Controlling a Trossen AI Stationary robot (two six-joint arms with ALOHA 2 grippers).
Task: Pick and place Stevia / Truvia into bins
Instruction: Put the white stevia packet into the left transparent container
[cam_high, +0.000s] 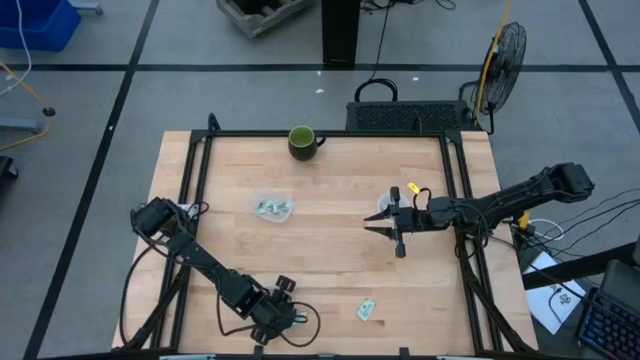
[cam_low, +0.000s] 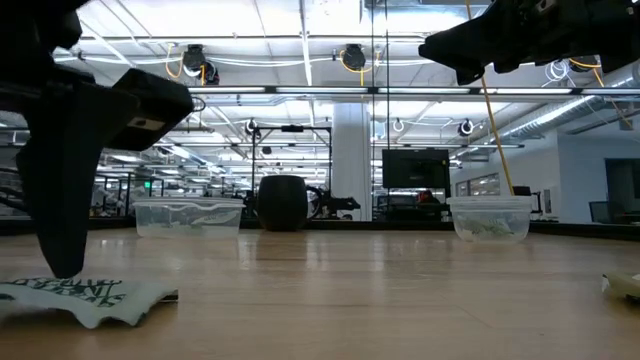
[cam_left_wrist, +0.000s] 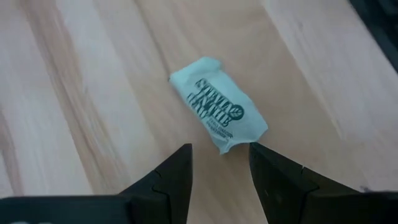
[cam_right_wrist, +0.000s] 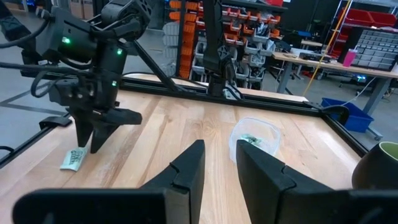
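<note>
A pale green Stevia sachet lies flat on the wood right before my left gripper, which is open and points down near the table's near edge; one end of the sachet lies by the gap between the fingertips. The low view shows the same sachet beside a lowered finger. A second sachet lies flat to the right of it. The clear square tub and the round cup both hold sachets. My right gripper is open and hovers high beside the cup. My left gripper comes at the sachet's end from above with its fingers apart. Whether a fingertip touches the paper, I cannot tell. The sachet lies flat on the table.
A dark green mug stands by the far edge, behind the tub. Black rails frame the table at left, right and far sides. Bare wood spreads across the table's middle, between the tub and the near edge.
</note>
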